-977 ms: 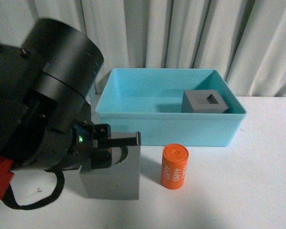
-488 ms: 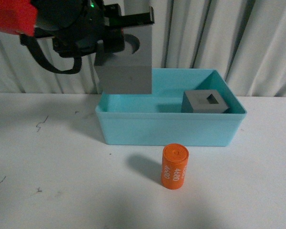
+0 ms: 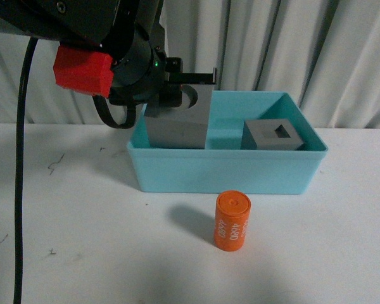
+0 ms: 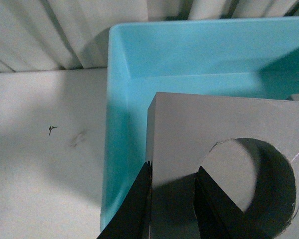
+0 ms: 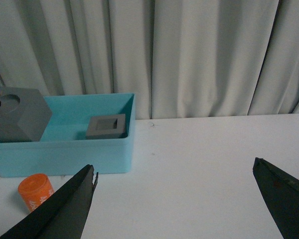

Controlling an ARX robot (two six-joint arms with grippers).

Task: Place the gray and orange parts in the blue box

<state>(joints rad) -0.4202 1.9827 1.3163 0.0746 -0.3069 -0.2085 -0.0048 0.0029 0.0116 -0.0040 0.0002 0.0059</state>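
Down from its higher position half a second ago, the left pincer [image 3: 189, 88] has carried the matte gray cube with a round recess on top [image 3: 176, 130] lower. The cube's lower part now sits behind the front wall of the large turquoise plastic box [image 3: 228, 171], at its left end.

The left wrist view shows the grip. The left pincer [image 4: 174, 172] is clenched on one wall of the cube [image 4: 214, 119], one finger inside the round recess and the other on the outer face. That probably suits a block too wide to span. The cube hangs tilted, close to the box's left wall [image 4: 119, 124]. Its top stands well above the rim, so it is probably not yet on the floor, though the front wall hides its base.

A second matte gray cube with a square recess [image 3: 273, 135] already lies in the right half of the box, apart from the held one. The small orange cylinder with white numbers on its side [image 3: 232, 221] stands upright on the white desk [image 3: 82, 240], just in front of the box. It is the one part left outside.

The right pincer [image 5: 174, 167] is released, its fingers spread wide above bare desk, well off to the side of the box [image 5: 89, 154].
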